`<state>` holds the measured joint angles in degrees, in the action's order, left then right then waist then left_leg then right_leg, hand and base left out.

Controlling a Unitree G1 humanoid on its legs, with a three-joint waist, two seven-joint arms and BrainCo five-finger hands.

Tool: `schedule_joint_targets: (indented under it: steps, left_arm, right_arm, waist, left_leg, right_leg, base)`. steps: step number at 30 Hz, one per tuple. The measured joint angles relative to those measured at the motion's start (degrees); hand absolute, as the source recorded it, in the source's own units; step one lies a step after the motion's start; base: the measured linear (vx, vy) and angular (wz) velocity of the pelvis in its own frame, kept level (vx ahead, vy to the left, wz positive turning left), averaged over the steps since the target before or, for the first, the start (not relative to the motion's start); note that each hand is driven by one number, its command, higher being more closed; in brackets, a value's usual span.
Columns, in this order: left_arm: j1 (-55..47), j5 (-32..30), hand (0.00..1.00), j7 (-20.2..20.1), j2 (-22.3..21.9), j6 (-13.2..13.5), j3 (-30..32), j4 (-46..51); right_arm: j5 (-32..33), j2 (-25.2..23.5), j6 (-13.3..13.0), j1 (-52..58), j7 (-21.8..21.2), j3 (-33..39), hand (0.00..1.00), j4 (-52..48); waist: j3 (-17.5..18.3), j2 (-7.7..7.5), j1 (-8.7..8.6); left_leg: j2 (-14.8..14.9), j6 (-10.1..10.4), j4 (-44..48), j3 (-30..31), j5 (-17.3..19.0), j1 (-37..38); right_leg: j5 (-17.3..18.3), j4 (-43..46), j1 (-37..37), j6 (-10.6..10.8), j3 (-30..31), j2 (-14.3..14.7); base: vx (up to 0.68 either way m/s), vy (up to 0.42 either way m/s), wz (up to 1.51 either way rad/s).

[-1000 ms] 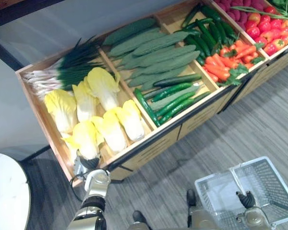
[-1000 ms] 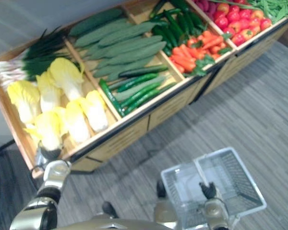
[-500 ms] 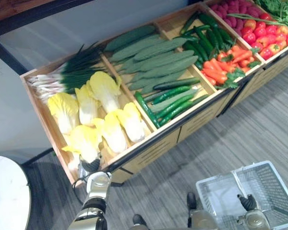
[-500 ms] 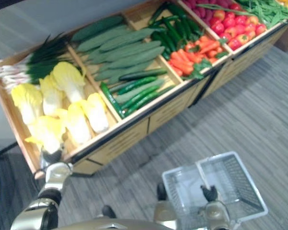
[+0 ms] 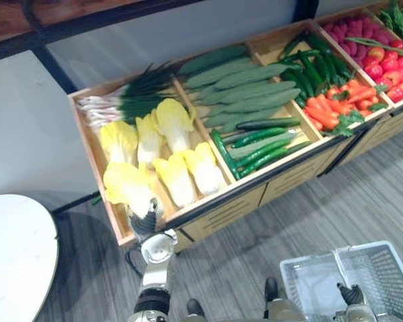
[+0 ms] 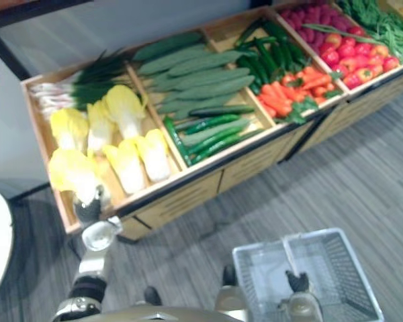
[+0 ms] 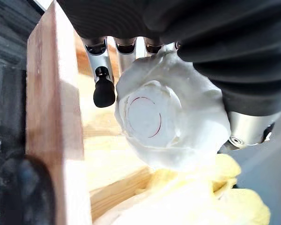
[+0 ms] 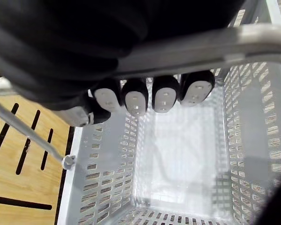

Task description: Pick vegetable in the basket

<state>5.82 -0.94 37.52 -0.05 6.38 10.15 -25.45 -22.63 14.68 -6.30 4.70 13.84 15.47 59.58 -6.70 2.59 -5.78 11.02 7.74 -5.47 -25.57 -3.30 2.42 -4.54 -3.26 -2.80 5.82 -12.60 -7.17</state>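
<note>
My left hand [image 5: 145, 225] is shut on the white stem end of a yellow napa cabbage [image 5: 127, 187] at the front left corner of the wooden display [image 5: 218, 213]. In the left wrist view the fingers [image 7: 103, 90] and thumb curl round the cabbage's cut base [image 7: 150, 118], close beside the crate's wooden wall [image 7: 51, 117]. Several more cabbages [image 5: 188, 176] lie in the same compartment. My right hand [image 5: 351, 295] is shut on the metal handle [image 8: 201, 49] of a grey mesh basket [image 5: 389, 275], which hangs low at the right with nothing inside [image 8: 178, 140].
The display also holds spring onions [image 5: 124, 104], pale and dark cucumbers [image 5: 248, 100], carrots [image 5: 339, 107], red peppers [image 5: 393, 70] and greens at the far right. A white round table [image 5: 13, 248] stands at the left. Grey plank floor [image 5: 309, 208] lies before the display.
The whole picture has shifted right and down, so the camera moved. My left hand has closed on the cabbage and lifted it a little and my right hand stays on the basket handle.
</note>
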Motion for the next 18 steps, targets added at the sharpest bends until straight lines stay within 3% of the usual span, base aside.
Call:
schedule_joint_targets:
  steps: [7, 12, 15, 18]
  left_arm:
    - [-1.2, -0.5, 1.00, -0.1, 0.0, 0.6, -0.8, 9.9]
    - [-2.8, -7.1, 1.00, -0.4, 0.3, 0.6, -2.6, 17.9]
    - [-3.8, -10.4, 1.00, -2.0, 1.6, 0.7, -6.1, 22.6]
    - [-5.2, -11.7, 1.00, -6.5, 6.0, 2.4, -10.7, 25.1]
  right_arm:
    - [-0.1, 0.0, 0.0, 1.6, -0.5, 0.0, 1.00, 0.0]
    - [0.0, 0.0, 0.0, 2.0, -0.7, 0.3, 1.00, 0.0]
    - [0.0, 0.1, -0.1, 2.1, -1.1, 2.1, 1.00, 0.4]
    - [0.0, 2.0, -0.2, 1.5, -2.5, 3.2, 1.00, 0.7]
  waist:
    - [1.8, -0.28, 1.23]
    - [2.5, -0.82, 1.28]
    - [2.9, -1.35, 1.28]
    - [3.0, -1.55, 1.22]
  left_leg:
    - [-0.2, -0.4, -0.3, 1.3, -0.6, -0.2]
    - [-0.4, -0.3, -0.4, 1.4, -0.6, -0.2]
    - [-0.5, -0.2, -0.4, 1.0, -0.5, -0.1]
    - [-0.6, -0.3, -0.4, -0.9, -0.2, 1.1]
  right_leg:
    - [0.5, 0.5, 0.2, -0.3, -0.9, -0.4]
    - [0.6, 0.6, 0.2, -0.3, -1.0, -0.6]
    - [0.5, 0.6, 0.1, -0.1, -0.5, -0.7]
    - [-0.1, 0.6, 0.0, 0.1, 1.5, -0.6]
  base:
    - [-0.06, -0.007, 0.08]
    - [0.00, 0.000, 0.00]
    - [0.02, 0.001, -0.05]
    - [0.03, 0.001, -0.32]
